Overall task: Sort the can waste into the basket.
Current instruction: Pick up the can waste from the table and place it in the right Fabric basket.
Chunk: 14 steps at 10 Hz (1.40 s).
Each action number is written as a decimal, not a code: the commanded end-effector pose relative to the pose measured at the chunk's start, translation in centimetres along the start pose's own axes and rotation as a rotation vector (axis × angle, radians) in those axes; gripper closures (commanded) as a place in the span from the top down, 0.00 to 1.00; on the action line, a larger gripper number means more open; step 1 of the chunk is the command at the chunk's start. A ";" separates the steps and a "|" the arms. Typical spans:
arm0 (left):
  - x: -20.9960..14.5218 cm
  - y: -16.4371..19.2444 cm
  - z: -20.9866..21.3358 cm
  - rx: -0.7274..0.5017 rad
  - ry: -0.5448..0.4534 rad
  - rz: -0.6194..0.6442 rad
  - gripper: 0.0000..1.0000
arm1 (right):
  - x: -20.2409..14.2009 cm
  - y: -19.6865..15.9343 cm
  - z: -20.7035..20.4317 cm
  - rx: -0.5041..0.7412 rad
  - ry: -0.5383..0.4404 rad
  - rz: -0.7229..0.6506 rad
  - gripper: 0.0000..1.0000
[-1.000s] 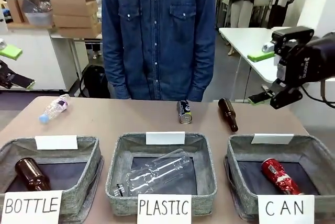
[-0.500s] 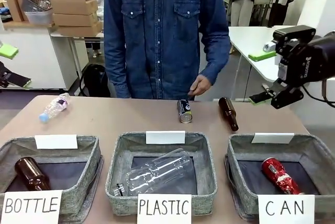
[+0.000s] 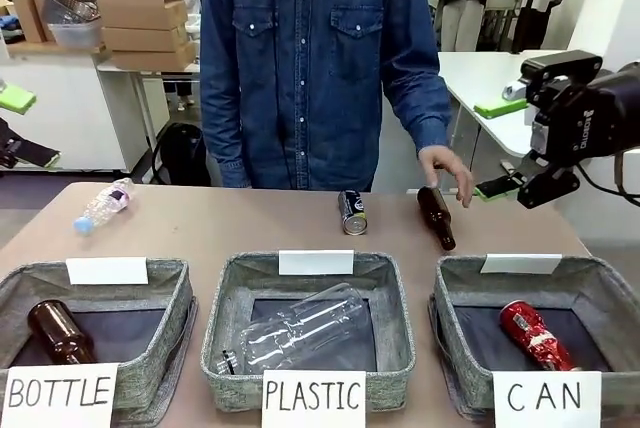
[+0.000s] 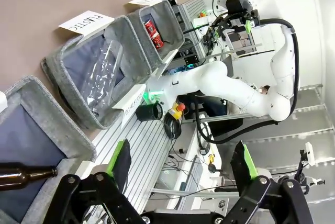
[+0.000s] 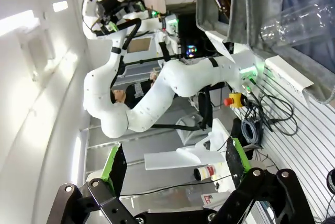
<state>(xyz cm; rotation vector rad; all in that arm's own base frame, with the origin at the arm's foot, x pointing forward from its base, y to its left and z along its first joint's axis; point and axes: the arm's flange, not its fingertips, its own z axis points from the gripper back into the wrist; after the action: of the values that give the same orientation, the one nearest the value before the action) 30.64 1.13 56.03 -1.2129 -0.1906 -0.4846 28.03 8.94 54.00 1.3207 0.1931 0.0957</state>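
CAN basket (image 3: 600, 298): nearest row, 4 o'clock on the table; red can (image 3: 535, 336) lies inside on the dark lining.
PLASTIC basket (image 3: 392, 320): 6 o'clock, holds a clear bottle (image 3: 300, 333).
BOTTLE basket (image 3: 170, 320): 8 o'clock, holds a brown bottle (image 3: 60, 333).
Dark can (image 3: 352, 213): 12 o'clock on bare table – outside every basket.
Second brown bottle (image 3: 436, 218): lying at 1 o'clock.
Person's hand (image 3: 447, 170): fingers loose, at that bottle's far end; contact unclear.
Right gripper (image 5: 174, 161): raised, jaws wide, empty.
Left gripper (image 4: 182, 156): jaws wide, empty.
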 end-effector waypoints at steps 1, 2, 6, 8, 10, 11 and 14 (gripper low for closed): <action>-0.2 0.0 0.4 -0.001 0.016 -0.015 1.00 | 0.0 0.0 0.0 0.000 0.000 0.000 1.00; -0.2 0.0 0.4 -0.001 0.016 -0.015 1.00 | 0.2 0.2 -1.9 -0.232 -0.152 -0.053 1.00; -0.2 0.0 0.4 -0.001 0.016 -0.015 1.00 | 3.5 4.0 -5.4 -0.879 -0.228 0.177 1.00; -0.2 0.0 0.4 -0.001 0.016 -0.015 1.00 | 1.5 3.8 -6.5 -0.704 -0.190 0.203 1.00; -0.2 0.0 0.4 -0.001 0.016 -0.015 1.00 | 2.7 4.4 -6.1 -0.817 -0.303 0.193 1.00; -0.2 0.0 0.4 -0.001 0.016 -0.015 1.00 | 5.4 4.4 -4.6 -0.786 -0.236 0.246 1.00; -0.2 0.0 0.4 -0.001 0.016 -0.015 1.00 | 7.4 5.0 -3.0 -0.694 -0.097 0.293 1.00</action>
<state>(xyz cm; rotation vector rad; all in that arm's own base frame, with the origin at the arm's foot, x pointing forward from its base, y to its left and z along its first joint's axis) 30.65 1.23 56.02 -1.2166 -0.1862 -0.4857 35.62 15.01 56.14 0.6225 -0.1587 0.2495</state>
